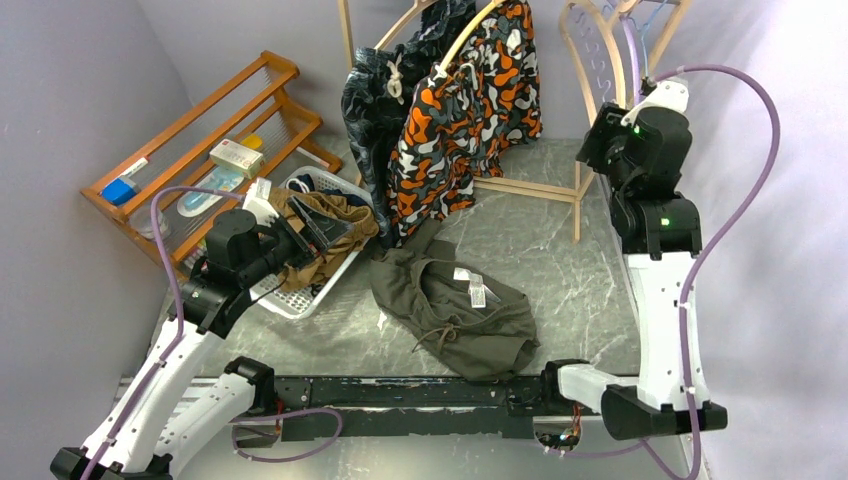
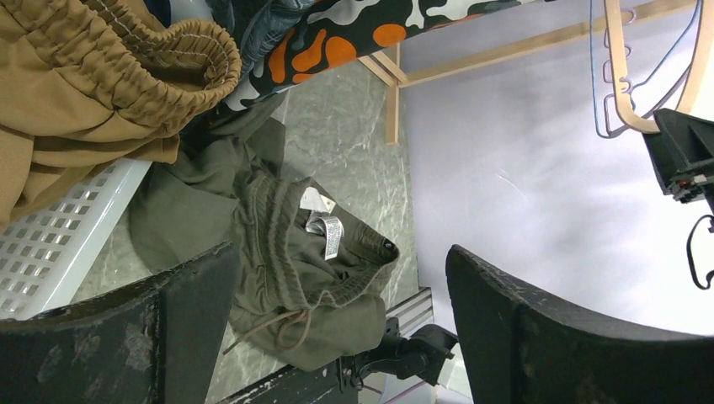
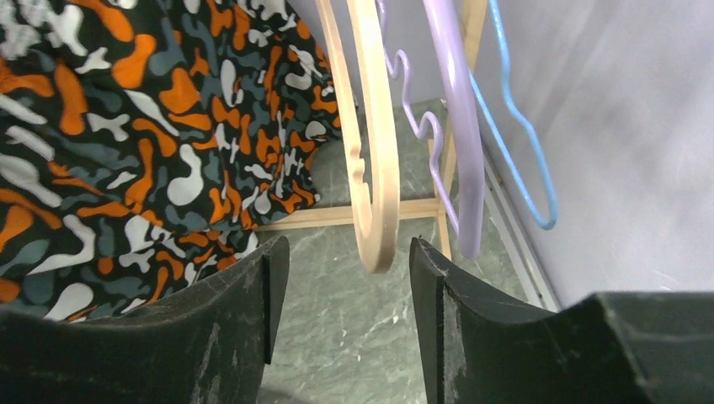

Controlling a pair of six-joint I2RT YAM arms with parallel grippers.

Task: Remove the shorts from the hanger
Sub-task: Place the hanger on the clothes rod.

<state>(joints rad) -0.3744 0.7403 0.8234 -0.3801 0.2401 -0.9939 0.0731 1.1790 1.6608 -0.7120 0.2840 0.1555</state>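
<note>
Overhead view chops off the tops of the hangers, so what they hang from isn't visible. The leaf-print shorts (image 1: pixel 372 100) are half hidden behind the camouflage shorts (image 1: pixel 470 110). Both are on pale wooden hangers at the back of the counter (image 1: pixel 570 270); only the dark pair's white drawstring really stands out. In the white basket (image 1: pixel 300 302) the tan shorts (image 1: pixel 330 222) are partly covered by the left gripper (image 1: pixel 300 235), and a sliver of navy shorts (image 1: pixel 308 183) peeks out behind, too buried to make out properly.

The right gripper (image 1: pixel 597 135) faces away from that camera, so its jaws are only readable from its wrist view: they stand apart, holding nothing, with the rounded tip of an empty wooden hanger (image 3: pixel 375 168) dangling just above the gap. Next to it are a fat lilac hanger (image 3: pixel 459 126) and a thin blue hanger (image 3: pixel 526 160). The left jaws are spread wide and empty too, hovering by the basket.

Textures: the olive-grey shorts (image 1: pixel 450 300) lie crumpled on the grey marbled counter, cord drawstring and white labels showing. The tan pair has a chunky gathered elastic waistband. The camo is blotchy orange, black and white. The basket is perforated plastic mesh. A slatted wooden rack (image 1: pixel 200 130) leans at the left, with small packets on it that are too small to identify
</note>
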